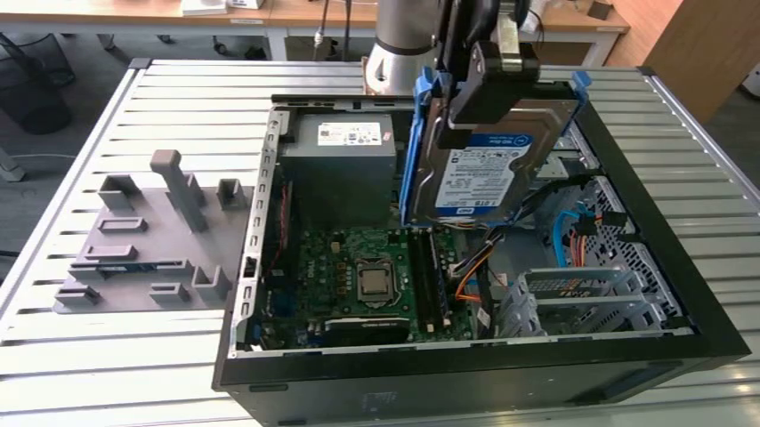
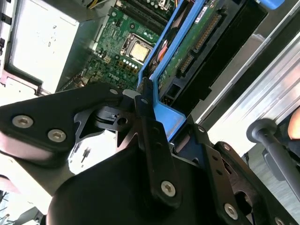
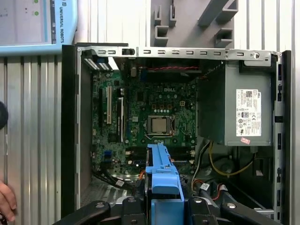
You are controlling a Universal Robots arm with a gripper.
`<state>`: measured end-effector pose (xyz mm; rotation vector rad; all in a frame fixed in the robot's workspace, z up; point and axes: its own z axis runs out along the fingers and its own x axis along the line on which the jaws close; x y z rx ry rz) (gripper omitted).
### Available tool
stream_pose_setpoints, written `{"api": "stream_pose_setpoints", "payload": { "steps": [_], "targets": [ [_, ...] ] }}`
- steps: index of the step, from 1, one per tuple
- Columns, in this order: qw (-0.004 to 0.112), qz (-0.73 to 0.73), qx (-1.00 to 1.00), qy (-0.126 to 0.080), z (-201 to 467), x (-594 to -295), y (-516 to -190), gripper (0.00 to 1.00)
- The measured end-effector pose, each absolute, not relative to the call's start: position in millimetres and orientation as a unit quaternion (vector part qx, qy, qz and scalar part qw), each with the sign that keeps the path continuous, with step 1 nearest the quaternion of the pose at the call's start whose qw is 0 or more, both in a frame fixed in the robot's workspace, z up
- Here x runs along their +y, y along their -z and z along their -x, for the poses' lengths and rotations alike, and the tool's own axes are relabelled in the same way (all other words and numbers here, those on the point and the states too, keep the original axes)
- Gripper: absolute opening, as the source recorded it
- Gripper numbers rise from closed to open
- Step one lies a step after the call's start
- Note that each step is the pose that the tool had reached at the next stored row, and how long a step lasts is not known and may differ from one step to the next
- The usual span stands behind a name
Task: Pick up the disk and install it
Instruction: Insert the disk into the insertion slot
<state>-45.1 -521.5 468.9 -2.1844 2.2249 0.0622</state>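
One open PC case (image 1: 475, 374) lies on its side on the slatted desk (image 1: 178, 98), open face up. Contents:
- green board (image 1: 344, 267) w/ bare CPU (image 1: 375, 280), on the case floor
- grey PSU (image 1: 344, 160) w/ white sticker, in the far corner toward the exterior view's left
- grey metal cage (image 1: 582, 298), in the near corner toward the exterior view's right
- orange wires (image 1: 472, 267) betw. board and cage
- blue cable (image 1: 582, 227) by the wall at the exterior view's right

Outside the case, at the exterior view's left, a grey fixture plate (image 1: 155, 240) w/ upright pegs rests on the desk, just beside the case wall.

Disk (image 1: 493, 173): off the desk, hanging over the far half of the case, just beside the PSU toward the exterior view's right. It stands near upright, tilted, label face toward the near side, w/ blue bracket (image 1: 416, 151) along its edges. Its lower edge is over the board's far part; contact w/ anything in the case cannot be told.

End effector (image 1: 481, 116): reaches from above, clenched on the disk's upper end. In the second wrist view one black finger (image 2: 151, 126) presses flat on the bracket. Arm base (image 1: 398, 44) stands at the desk's far side, behind the case. In the first wrist view a person's hand (image 3: 5, 201) is over the desk slats, apart from the case.
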Motion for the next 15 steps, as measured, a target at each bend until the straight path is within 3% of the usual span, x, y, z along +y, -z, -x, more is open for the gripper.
{"api": "stream_pose_setpoints", "payload": {
  "steps": [15],
  "targets": [
    [0.011,0.7,0.714,-0.02,34.3,-538.0,-467.5,0.36]
  ]
}}
